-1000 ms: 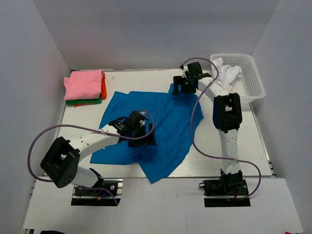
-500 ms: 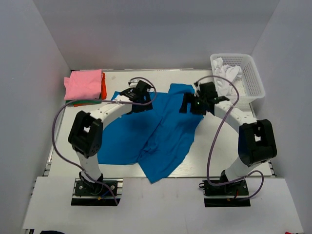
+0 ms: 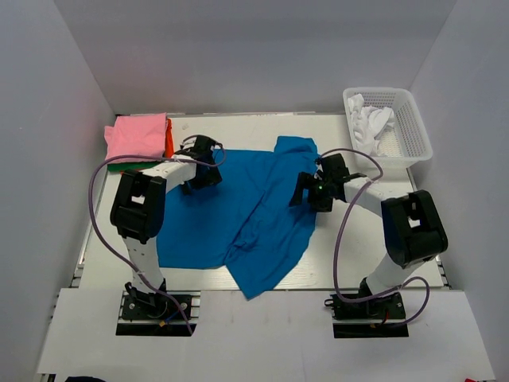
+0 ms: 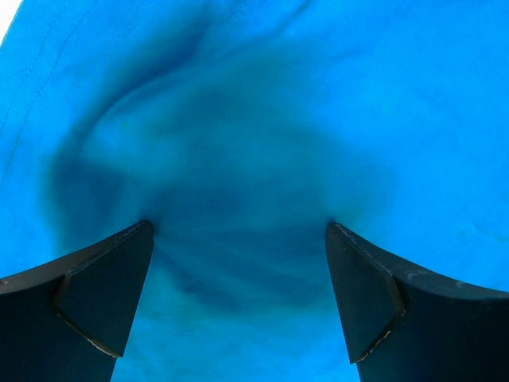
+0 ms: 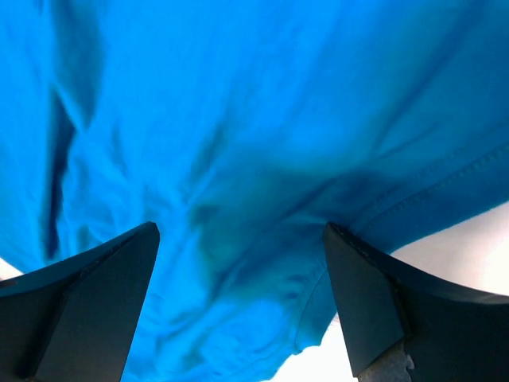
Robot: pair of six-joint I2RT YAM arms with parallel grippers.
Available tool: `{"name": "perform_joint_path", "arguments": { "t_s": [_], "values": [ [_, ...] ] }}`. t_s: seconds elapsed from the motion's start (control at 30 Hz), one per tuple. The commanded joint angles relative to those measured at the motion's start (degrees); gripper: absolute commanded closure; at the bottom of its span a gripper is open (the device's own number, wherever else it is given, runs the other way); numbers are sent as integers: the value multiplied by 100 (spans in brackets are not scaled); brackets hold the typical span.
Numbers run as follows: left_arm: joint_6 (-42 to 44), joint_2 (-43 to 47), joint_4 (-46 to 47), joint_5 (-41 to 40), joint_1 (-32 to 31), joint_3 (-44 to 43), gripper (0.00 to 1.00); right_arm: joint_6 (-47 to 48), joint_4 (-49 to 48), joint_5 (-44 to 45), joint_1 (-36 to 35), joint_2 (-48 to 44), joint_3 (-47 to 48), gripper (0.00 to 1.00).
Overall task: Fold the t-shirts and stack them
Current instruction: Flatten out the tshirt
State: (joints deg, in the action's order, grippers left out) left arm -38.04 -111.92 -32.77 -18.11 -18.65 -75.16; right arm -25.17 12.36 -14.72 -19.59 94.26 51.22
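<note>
A bright blue t-shirt (image 3: 238, 211) lies spread and wrinkled across the middle of the table. My left gripper (image 3: 200, 171) is open, low over its far left corner; blue cloth (image 4: 238, 159) fills the left wrist view between the fingers. My right gripper (image 3: 310, 191) is open, low over the shirt's right edge, with the hem (image 5: 429, 191) and bare table showing in the right wrist view. Folded pink (image 3: 137, 137), orange (image 3: 169, 142) and green (image 3: 131, 166) t-shirts are stacked at the far left. White shirts (image 3: 372, 121) lie crumpled in the basket.
A white mesh basket (image 3: 413, 127) stands at the far right corner. Grey walls close in the table on three sides. Purple cables loop from both arms over the table.
My left gripper has moved from the shirt's middle to its far left corner. My right gripper has come back from the far edge to the shirt's right edge. The shirt lies about as wide as before.
</note>
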Motion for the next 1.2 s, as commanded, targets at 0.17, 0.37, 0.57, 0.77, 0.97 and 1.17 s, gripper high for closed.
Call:
{"name": "perform_joint_path", "arguments": {
  "t_s": [0.17, 0.37, 0.57, 0.77, 0.97, 1.17],
  "values": [
    [-124, -120, 8, 290, 152, 326, 0, -410, 811, 1419, 640, 1163, 915, 10],
    [-125, -191, 122, 624, 37, 379, 0, 186, 1523, 2412, 1159, 2024, 2373, 10],
    [-125, 248, -123, 634, -15, 326, 0, 696, 2077, 2318, 1275, 1906, 3473, 10],
    [-125, 742, -36, 580, 54, -24, 0, 1093, 1699, 1534, 870, 1148, 3183, 10],
    [-125, 102, -440, -174, 221, -1026, 0, 1120, 1655, 2077, 624, 1533, 3612, 10],
    [-72, -471, -678, -106, 511, -1704, 0, 733, 1814, 2439, 615, 2132, 4080, 10]
  ]
}}
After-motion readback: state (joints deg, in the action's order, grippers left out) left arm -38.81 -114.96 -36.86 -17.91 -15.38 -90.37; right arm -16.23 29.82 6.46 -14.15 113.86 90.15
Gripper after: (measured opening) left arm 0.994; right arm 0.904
